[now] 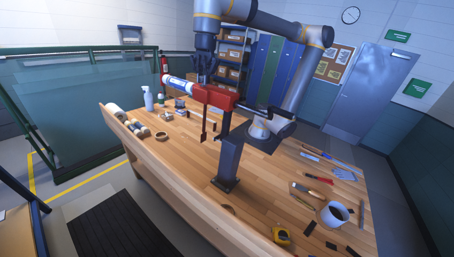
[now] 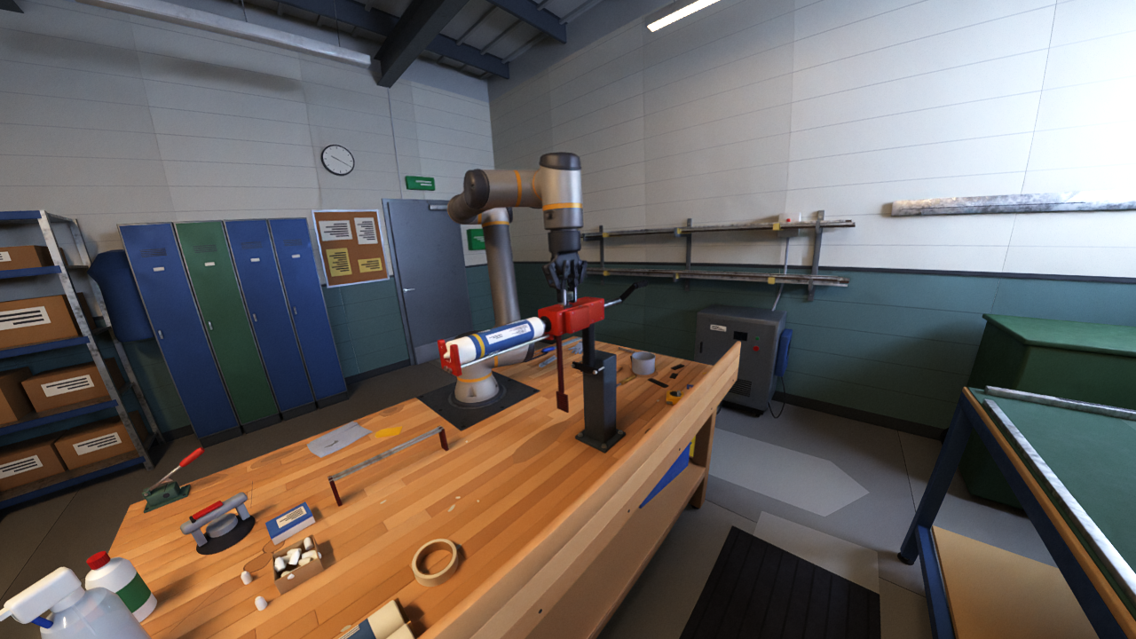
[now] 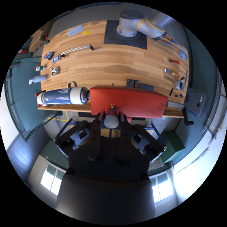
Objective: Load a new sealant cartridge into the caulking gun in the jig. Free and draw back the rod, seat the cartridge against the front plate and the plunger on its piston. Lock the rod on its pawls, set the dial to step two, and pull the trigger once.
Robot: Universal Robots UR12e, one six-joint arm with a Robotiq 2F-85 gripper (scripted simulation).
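The white and blue sealant cartridge (image 1: 177,83) lies in the cradle of the red caulking gun (image 1: 215,96), its rear end against the gun's body and its front end at the red front plate (image 2: 451,358). The gun sits on a dark jig post (image 1: 228,157) on the bench, with its trigger (image 1: 204,124) hanging below and its rod handle (image 1: 280,112) sticking out behind. My gripper (image 3: 111,116) points straight down on the gun's top and is closed on the dial (image 3: 111,119), a small red and white knob that the wrist camera shows between my two fingers.
The jig post's foot (image 1: 225,184) stands near the bench's front edge. Spare cartridges (image 1: 136,126), a paper roll (image 1: 116,111) and a tape ring (image 1: 161,136) lie at the far-left end. Hand tools and a mug (image 1: 334,214) lie at the right end, my base (image 1: 263,128) behind the gun.
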